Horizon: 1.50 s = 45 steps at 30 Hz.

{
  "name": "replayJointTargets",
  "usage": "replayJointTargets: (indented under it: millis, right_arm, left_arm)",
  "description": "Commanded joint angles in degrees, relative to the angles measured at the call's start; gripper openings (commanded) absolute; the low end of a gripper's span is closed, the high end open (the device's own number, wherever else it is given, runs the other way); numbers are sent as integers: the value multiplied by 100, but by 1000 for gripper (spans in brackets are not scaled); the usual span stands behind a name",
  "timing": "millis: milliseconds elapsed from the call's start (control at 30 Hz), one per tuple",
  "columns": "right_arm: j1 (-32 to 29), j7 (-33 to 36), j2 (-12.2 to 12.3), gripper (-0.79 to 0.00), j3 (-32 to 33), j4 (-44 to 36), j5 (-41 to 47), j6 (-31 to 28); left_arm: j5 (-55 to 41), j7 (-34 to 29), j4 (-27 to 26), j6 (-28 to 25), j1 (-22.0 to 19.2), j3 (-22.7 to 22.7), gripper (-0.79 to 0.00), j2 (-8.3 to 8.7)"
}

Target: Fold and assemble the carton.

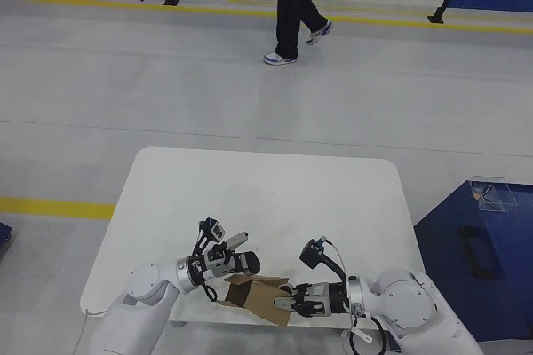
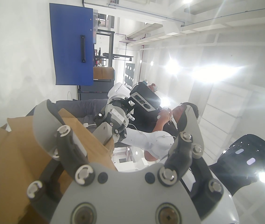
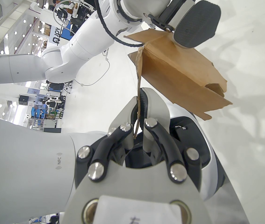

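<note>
Half-opened carton [image 1: 259, 300] at the table's [image 1: 266, 177] six o'clock edge. Right gripper [image 3: 139, 109], at its three o'clock, pinches a flap [image 3: 138, 82]; left gripper [image 1: 242, 256], at eleven, has fingers spread — no pad on a panel [image 3: 181, 71]. Light, bendy cardboard — probably best held near creases.

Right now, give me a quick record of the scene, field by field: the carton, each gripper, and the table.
carton: brown carton, partly folded with loose flaps, between the two grippers
right gripper: right gripper shut on one carton flap
left gripper: left gripper open, no pad against a carton panel
table: white table, with the carton at its near edge
</note>
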Motion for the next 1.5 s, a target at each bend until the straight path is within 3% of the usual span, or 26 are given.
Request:
replayJointTargets:
  millis: [0, 500, 667, 867, 1067, 1267, 1467]
  right_arm:
    - [0, 0, 0, -785, 0, 0, 0, 0]
    - [4, 36, 7, -785, -39, -5, 29, 66]
    - [-7, 155, 71, -785, 247, -61, 193, 70]
    - [-13, 729, 164, -785, 604, 63, 863, 34]
    - [226, 1115, 218, -785, 735, 315, 1299, 95]
    - [433, 1345, 241, -785, 624, 375, 1529, 193]
    - [715, 1377, 225, -785, 309, 438, 1587, 286]
  left_arm:
    - [0, 0, 0, 0, 0, 0, 0, 0]
    - [111, 115, -64, 22, 15, 0, 0, 6]
    - [1005, 326, -775, 71, 204, -368, 0, 159]
    - [2707, 1000, -2216, -13, 966, -1184, 0, 399]
    - [4218, 1068, -3253, 596, 1546, -1465, 0, 547]
    - [5482, 1084, -3760, 1078, 1829, -1329, 0, 623]
    - [5981, 801, -3892, 1233, 1910, -1185, 0, 677]
